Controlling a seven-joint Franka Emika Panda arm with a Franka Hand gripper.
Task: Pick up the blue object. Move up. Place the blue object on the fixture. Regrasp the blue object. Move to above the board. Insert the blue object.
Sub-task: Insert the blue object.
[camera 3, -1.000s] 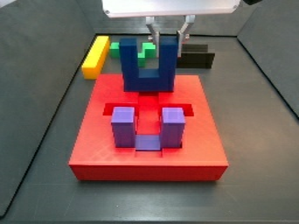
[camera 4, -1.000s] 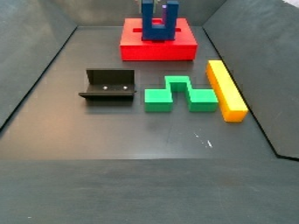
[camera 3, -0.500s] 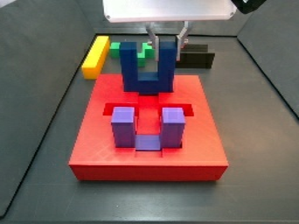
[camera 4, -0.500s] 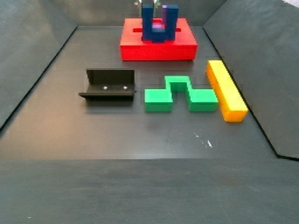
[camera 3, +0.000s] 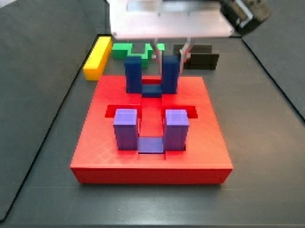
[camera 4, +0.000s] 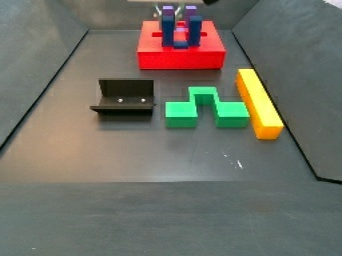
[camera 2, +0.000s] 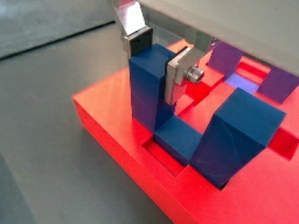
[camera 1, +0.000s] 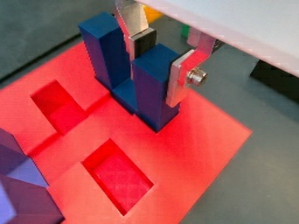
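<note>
We see the gripper (camera 1: 162, 54) over the board (camera 1: 205, 144), its jaws clamped on one upright prong of the blue object (camera 1: 149, 83). The silver fingers (camera 2: 177, 74) press that prong's two sides. The blue object stands upright with its base down in a board recess.

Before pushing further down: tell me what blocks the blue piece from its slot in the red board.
Nothing visible does. The tool grips one prong of the blue piece, whose base already sits in the red board recess.
</note>
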